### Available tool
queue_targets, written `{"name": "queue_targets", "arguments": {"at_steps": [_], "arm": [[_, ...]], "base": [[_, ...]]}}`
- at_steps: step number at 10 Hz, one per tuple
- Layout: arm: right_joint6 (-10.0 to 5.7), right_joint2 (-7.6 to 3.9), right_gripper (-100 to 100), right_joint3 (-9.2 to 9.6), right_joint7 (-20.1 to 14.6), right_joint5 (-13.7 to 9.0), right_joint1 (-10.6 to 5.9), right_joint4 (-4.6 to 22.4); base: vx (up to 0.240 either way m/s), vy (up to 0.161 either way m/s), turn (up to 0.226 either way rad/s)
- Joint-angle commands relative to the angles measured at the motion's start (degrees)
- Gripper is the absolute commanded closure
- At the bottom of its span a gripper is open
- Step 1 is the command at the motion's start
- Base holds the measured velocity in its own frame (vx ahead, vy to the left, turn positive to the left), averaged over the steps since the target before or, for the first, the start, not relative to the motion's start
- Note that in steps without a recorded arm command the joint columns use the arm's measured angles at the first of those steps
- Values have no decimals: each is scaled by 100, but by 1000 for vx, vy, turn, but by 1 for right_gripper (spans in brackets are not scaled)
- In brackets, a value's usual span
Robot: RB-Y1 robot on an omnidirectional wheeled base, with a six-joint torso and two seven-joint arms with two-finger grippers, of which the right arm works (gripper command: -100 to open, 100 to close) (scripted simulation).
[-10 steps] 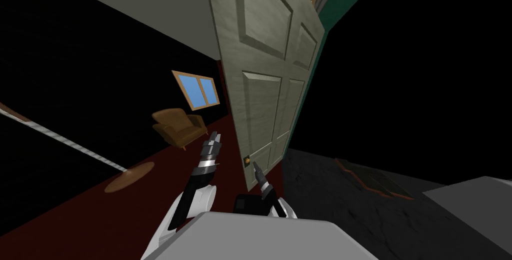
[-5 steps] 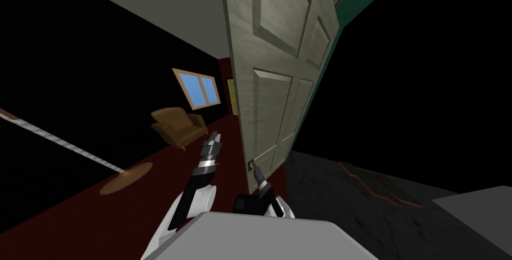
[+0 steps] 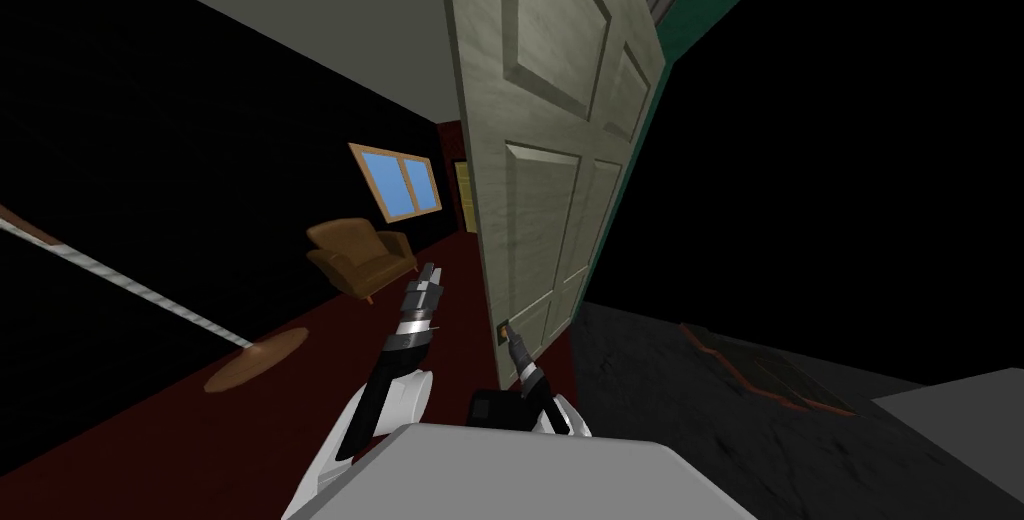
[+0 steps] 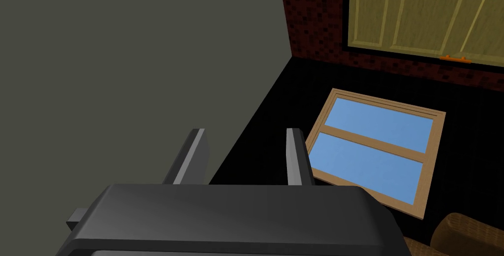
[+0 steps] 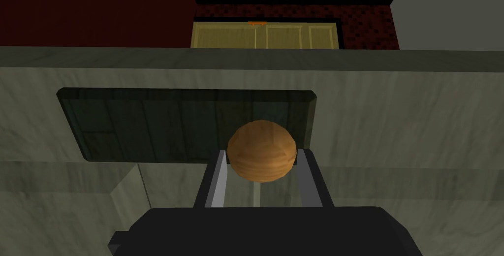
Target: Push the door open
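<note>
Right gripper (image 5: 262, 153) has its two fingers closed against the sides of the knob (image 5: 261, 142), one on each side, with the ball sitting just past the gripper's dark body. Seen from the wrist, the knob is a round brown ball with a wood grain, set on a dark rectangular plate (image 5: 147, 125) that spreads off to one side of the fingers. Beyond the fingertips, past the edge of the door (image 5: 403, 115), a yellow panelled far door (image 5: 266, 35) shows. From the head view the right gripper (image 3: 511, 334) looks small and thin, its tip meeting the knob (image 3: 503, 325) low on the door (image 3: 545, 144). That view shows the whole leaf rising well above the hand: pale grey-green, with raised panels, ajar, its free edge on the gripper's left and a black area off to its right. The right forearm reaches forward and slightly up, pointing straight at the door's face. The left gripper (image 3: 431, 277) is raised just beside the right, clear of the door's edge, fingers spread with nothing between them.
</note>
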Motion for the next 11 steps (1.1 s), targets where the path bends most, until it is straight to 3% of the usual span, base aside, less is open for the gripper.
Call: {"name": "queue_targets", "arguments": {"at_steps": [1,5,8,10,11], "arm": [[-29,-66,100,-115,4,-46,-77,81],[-16,-125,100,-371,39,-144,-130,109],[-4,-21,100,-596,69,-231,-176,134],[3,122,100,-729,87,-282,-203,148],[29,64,100,-680,85,-262,-180,113]], "base": [[79,127,-56],[100,165,-49],[138,195,-73],[116,160,-57],[51,74,-31]]}}
